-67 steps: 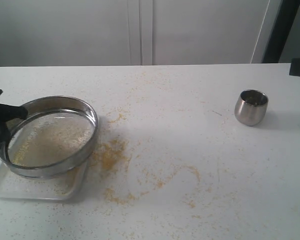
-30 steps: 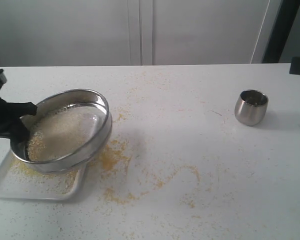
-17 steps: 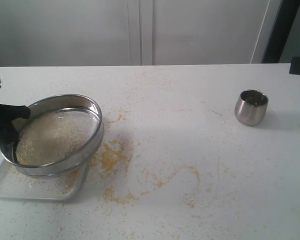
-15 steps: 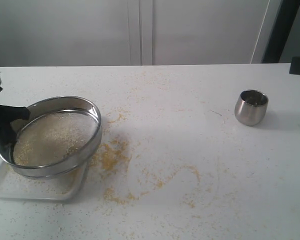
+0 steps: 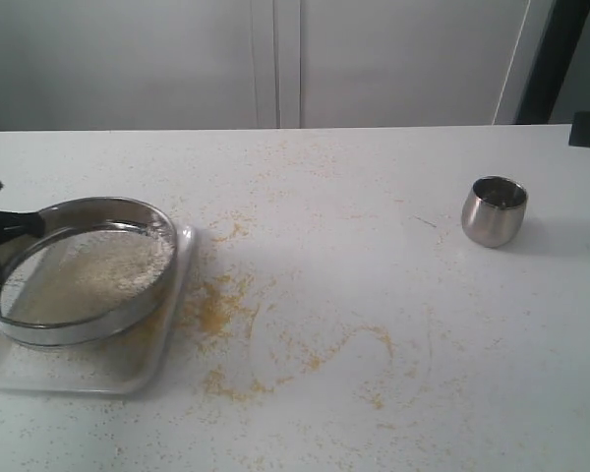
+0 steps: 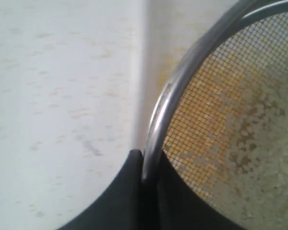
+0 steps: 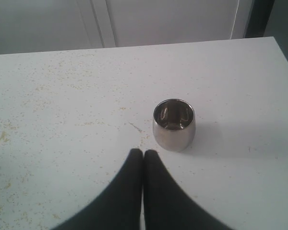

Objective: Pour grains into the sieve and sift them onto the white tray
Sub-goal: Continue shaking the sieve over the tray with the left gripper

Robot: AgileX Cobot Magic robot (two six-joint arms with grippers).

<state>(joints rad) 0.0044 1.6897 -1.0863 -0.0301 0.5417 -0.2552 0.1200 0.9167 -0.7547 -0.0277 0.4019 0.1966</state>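
The sieve (image 5: 79, 315), a wide steel ring with grey mesh, hangs tilted over the white tray (image 5: 173, 313) at the left of the exterior view. Pale beige grains (image 5: 103, 275) lie on its mesh. My left gripper (image 5: 25, 228) is shut on the sieve's left rim. In the left wrist view its black fingers (image 6: 129, 191) pinch the steel rim (image 6: 177, 91), with the mesh (image 6: 230, 120) and yellow granules beyond. My right gripper (image 7: 143, 154) is shut and empty, held high and well away from the small steel cup (image 7: 174, 123).
The steel cup (image 5: 494, 209) stands upright at the table's right. Spilled yellow granules (image 5: 216, 305) are strewn over the tabletop to the right of the tray and towards the front. White cabinet doors (image 5: 275, 59) stand behind the table.
The sieve has swung from right to left over the tray, shaking back and forth. The tray's right end now shows beside it. The right arm and the cup have not moved.
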